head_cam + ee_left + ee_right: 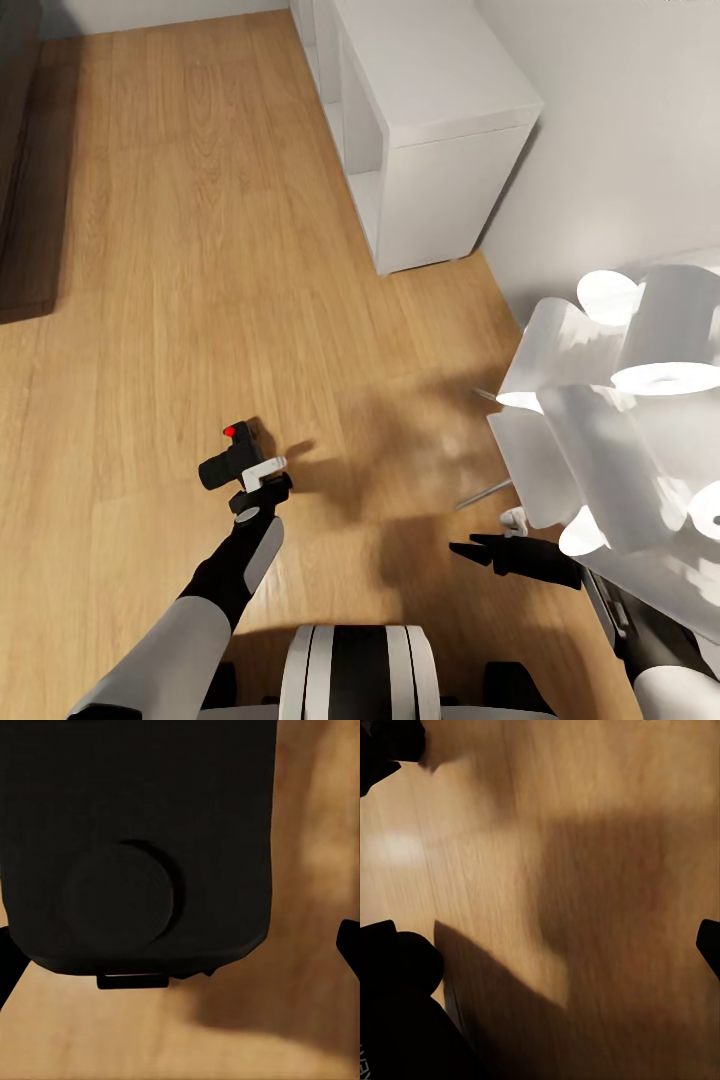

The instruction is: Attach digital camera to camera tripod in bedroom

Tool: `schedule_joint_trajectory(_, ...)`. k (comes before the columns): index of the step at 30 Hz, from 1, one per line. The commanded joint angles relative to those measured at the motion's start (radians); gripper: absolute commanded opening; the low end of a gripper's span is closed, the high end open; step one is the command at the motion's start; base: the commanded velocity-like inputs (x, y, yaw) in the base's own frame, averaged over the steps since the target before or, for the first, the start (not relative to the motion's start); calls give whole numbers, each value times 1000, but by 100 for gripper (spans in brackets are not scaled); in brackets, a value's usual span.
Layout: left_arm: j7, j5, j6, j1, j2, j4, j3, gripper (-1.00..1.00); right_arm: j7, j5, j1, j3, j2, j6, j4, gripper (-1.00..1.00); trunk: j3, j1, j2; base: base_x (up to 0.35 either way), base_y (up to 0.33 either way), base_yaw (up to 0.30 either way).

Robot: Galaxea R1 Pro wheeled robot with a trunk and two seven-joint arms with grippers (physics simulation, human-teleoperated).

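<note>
The digital camera (228, 462), black and chunky with a red button on top, hangs just above the wood floor, and my left gripper (250, 472) is shut on it. Its shadow falls on the planks to the right. In the left wrist view the camera's black body (142, 840) with a round knob looms close, and a fingertip (349, 945) shows at the edge. My right gripper (478, 550) is open above the floor, low and to the right; its fingertip (710, 941) stands over bare planks. I cannot make out the camera tripod; two thin silver rods (484, 493) stick out from under a white object.
A white cube shelf (440, 130) stands against the white wall at the back right. A cluster of white curved shades (620, 390) crowds the right side near my right arm. Dark furniture (22, 160) runs along the left edge. Light wood floor (200, 250) lies between them.
</note>
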Motion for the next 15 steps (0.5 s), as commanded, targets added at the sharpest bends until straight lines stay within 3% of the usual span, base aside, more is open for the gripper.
schedule_joint_trajectory(1, 8, 5, 5, 0, 1, -2, -4, 100, 7, 8, -1, -3, 1, 8, -1, 100, -1, 0, 0, 0, 0, 0)
schedule_joint_trajectory(15, 8, 5, 5, 0, 1, -2, -4, 100, 8, 7, -1, -3, 1, 8, -1, 100, -1, 0, 0, 0, 0, 0)
